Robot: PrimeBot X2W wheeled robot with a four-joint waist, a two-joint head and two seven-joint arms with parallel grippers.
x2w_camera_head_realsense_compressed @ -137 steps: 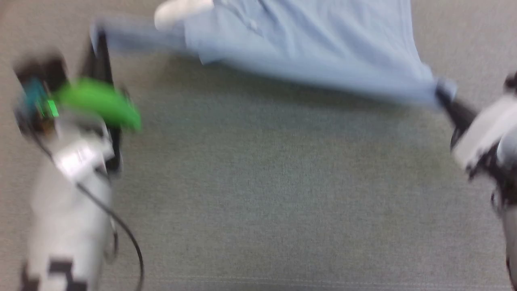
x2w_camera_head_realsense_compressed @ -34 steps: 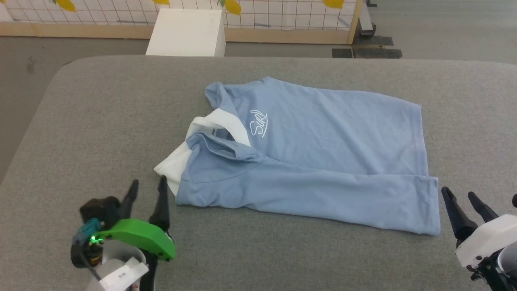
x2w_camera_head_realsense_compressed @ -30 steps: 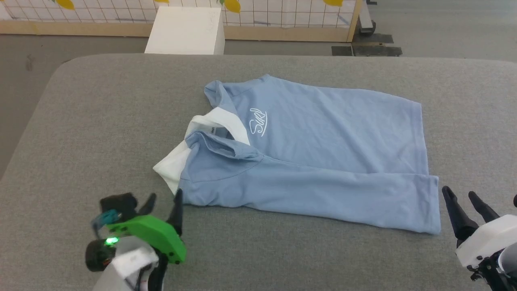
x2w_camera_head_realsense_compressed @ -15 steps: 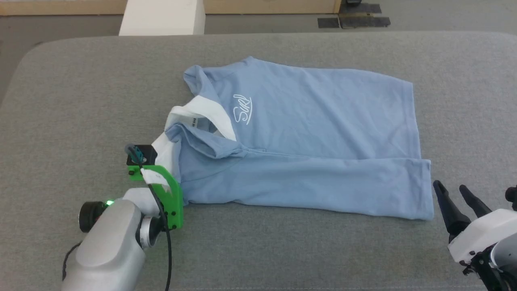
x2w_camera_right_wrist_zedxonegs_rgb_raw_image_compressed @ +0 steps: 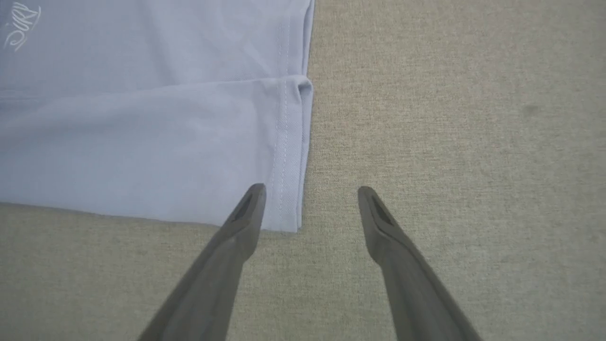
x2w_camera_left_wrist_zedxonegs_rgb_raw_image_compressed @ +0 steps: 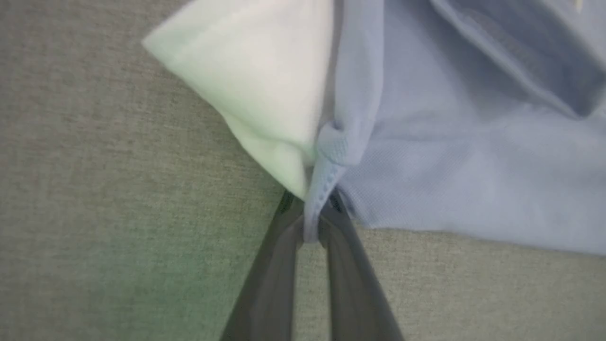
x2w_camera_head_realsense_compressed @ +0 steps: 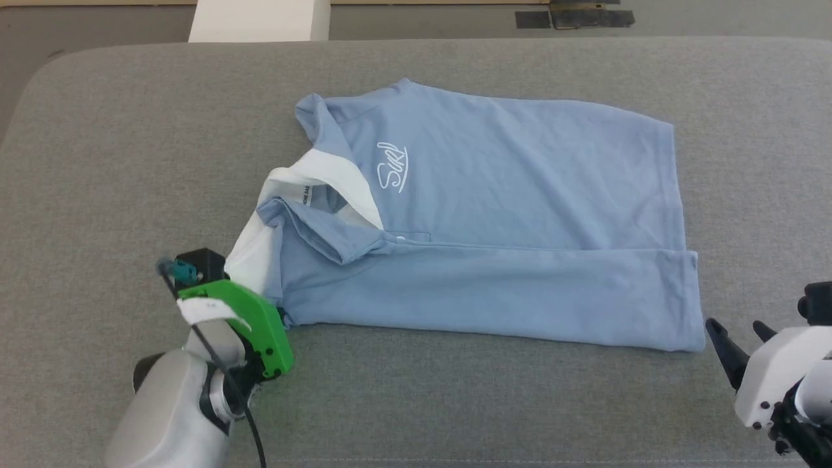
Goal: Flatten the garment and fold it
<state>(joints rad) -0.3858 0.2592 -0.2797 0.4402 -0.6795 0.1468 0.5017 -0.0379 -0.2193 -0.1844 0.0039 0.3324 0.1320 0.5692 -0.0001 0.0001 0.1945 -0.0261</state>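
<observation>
Since a second before, the left gripper had gone from spread beside the garment to pinching its blue edge by the white sleeve panel. It lay on the grey table. The right gripper hung spread beside the hem. The white script logo seemed to read "Sur"; the neck label was illegible.

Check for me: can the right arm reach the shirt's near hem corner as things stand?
Probably yes. The right gripper is open and close beside the garment at its hem corner, with bare grey surface between them.
</observation>
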